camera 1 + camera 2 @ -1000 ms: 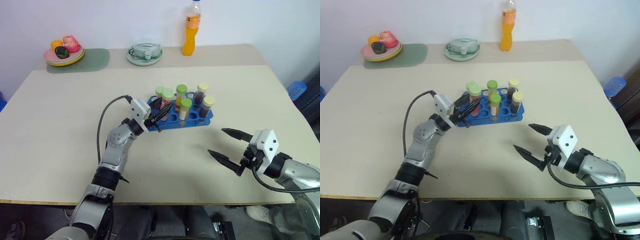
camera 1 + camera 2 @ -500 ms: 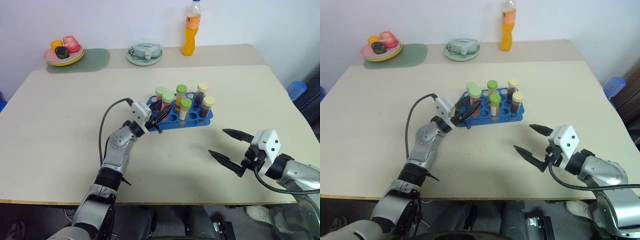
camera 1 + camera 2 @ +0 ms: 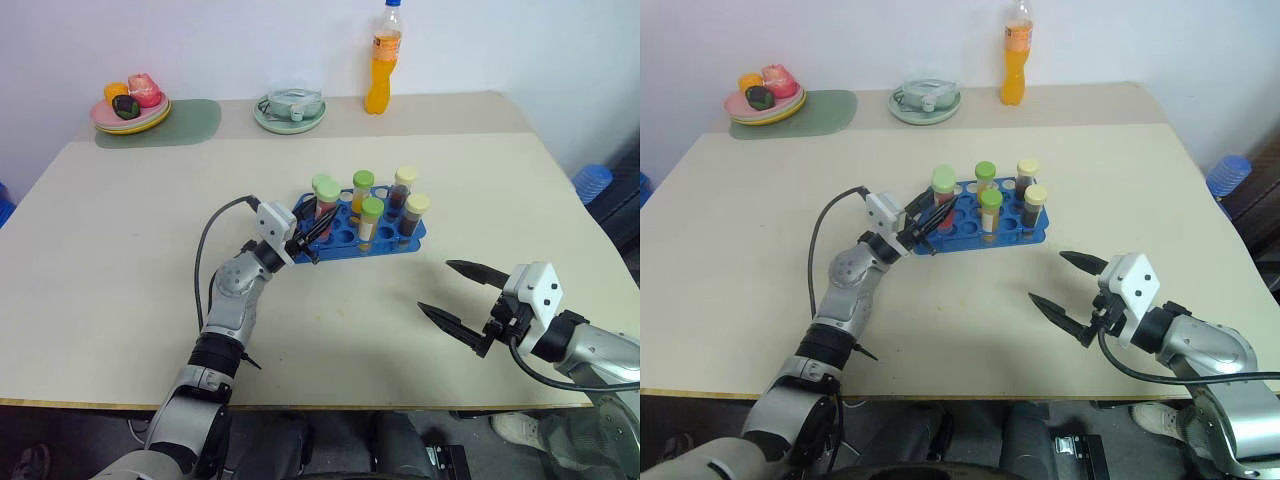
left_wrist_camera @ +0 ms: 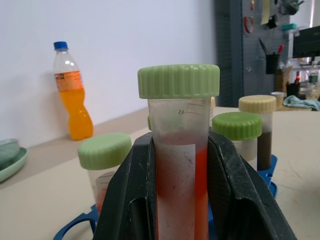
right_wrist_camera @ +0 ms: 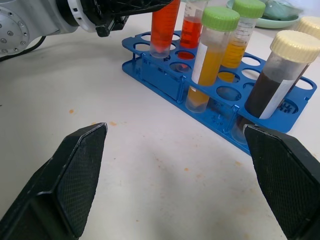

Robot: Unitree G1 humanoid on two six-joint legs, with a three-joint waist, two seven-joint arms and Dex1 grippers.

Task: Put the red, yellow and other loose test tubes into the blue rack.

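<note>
Left gripper (image 3: 312,232) pinches the red tube (image 4: 177,165) upright over the blue rack (image 5: 210,107); right gripper (image 3: 462,305) hangs spread wide, well apart.

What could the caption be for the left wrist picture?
Left gripper shut on a red test tube with a pale green cap, above the blue rack.

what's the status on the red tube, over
Left gripper jaws shut on the red tube, lowering into blue rack. Right gripper jaws open, idle. Nothing in the way.
</note>
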